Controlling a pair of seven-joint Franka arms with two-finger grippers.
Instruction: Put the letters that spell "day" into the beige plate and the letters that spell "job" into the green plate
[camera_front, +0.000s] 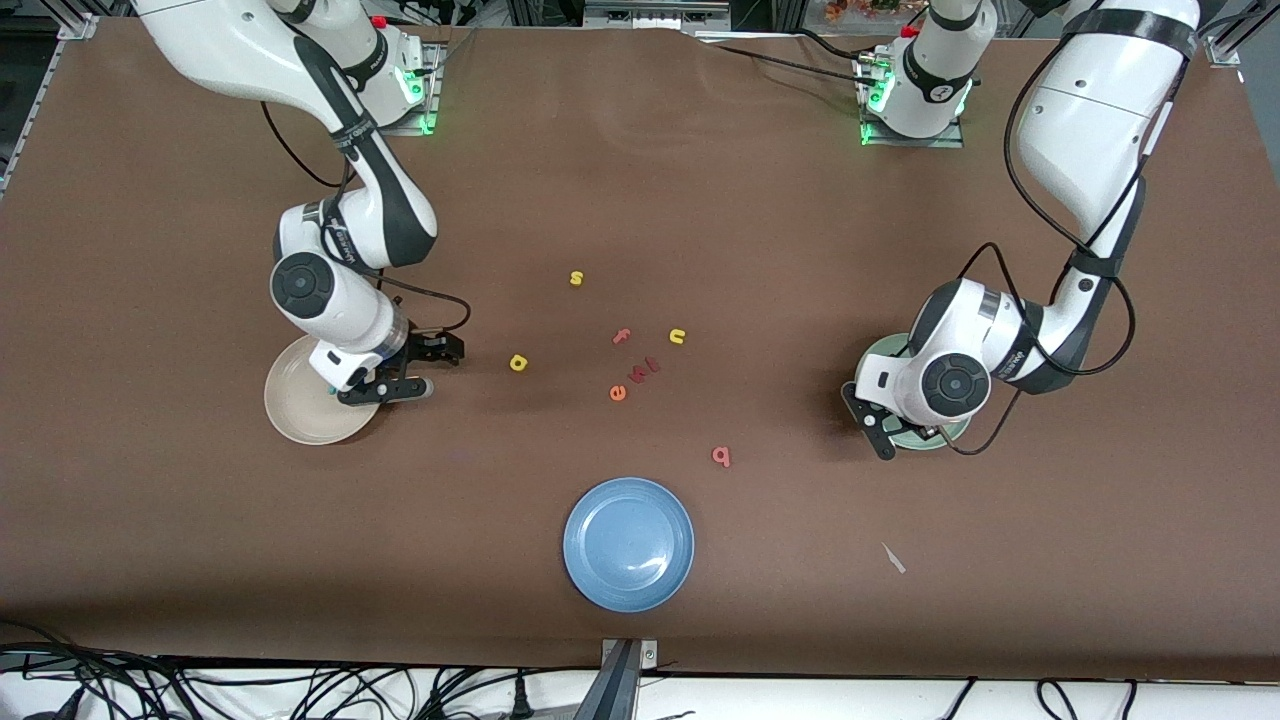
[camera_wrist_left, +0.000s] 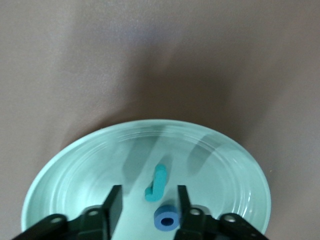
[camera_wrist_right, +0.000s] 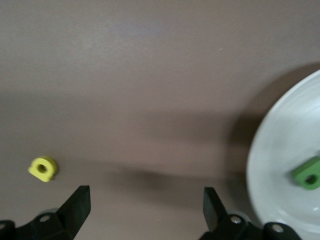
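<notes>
My left gripper (camera_front: 880, 435) hangs low over the green plate (camera_front: 890, 352), at the left arm's end of the table. In the left wrist view its fingers stand apart over the plate (camera_wrist_left: 75, 170). The teal "j" (camera_wrist_left: 157, 183) lies flat between them, and the blue "o" (camera_wrist_left: 167, 218) lies beside one finger. My right gripper (camera_front: 442, 370) is open and empty beside the beige plate (camera_front: 300, 400). The dark green "d" (camera_wrist_right: 307, 175) lies in that plate (camera_wrist_right: 280, 165). On the table toward the middle is the yellow "a" (camera_front: 518, 362) (camera_wrist_right: 42, 168). The pink "b" (camera_front: 721, 456) lies near the blue plate.
A blue plate (camera_front: 628, 543) sits near the front camera. Loose letters lie mid-table: yellow "s" (camera_front: 576, 278), pink "f" (camera_front: 621, 336), yellow "u" (camera_front: 677, 336), orange "e" (camera_front: 618, 393) and a red piece (camera_front: 648, 368). A white scrap (camera_front: 893, 558) lies toward the left arm's end.
</notes>
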